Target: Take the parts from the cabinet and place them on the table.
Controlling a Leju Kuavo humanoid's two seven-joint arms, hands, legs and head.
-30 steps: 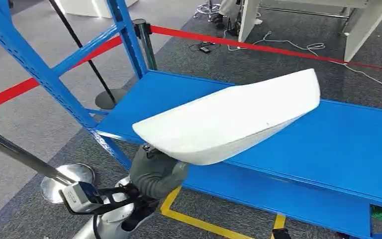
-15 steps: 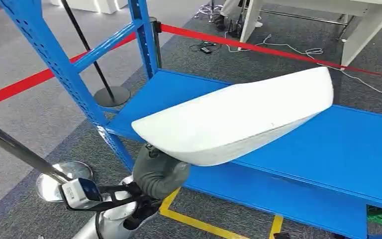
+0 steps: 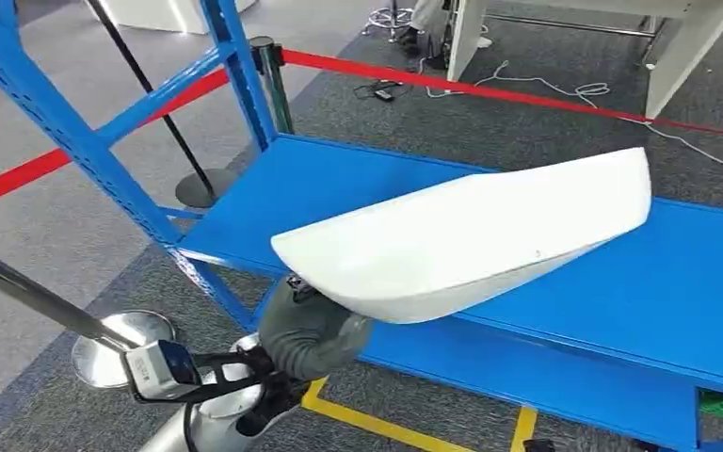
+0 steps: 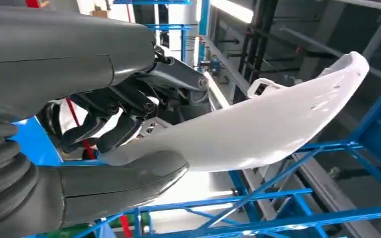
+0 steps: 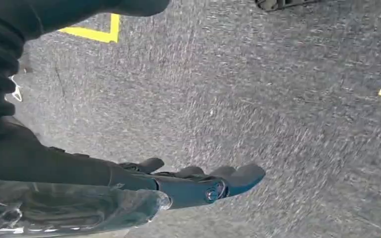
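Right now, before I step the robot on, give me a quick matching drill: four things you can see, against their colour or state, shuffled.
Things:
1. white part
2. left hand
3. right hand
4. shelf

States:
A. blue, nothing resting on it
B. hanging over grey floor, holding nothing
C. held up above the shelf
D. gripping one end of the part

Pairs: 1-C, 2-D, 3-B, 4-A
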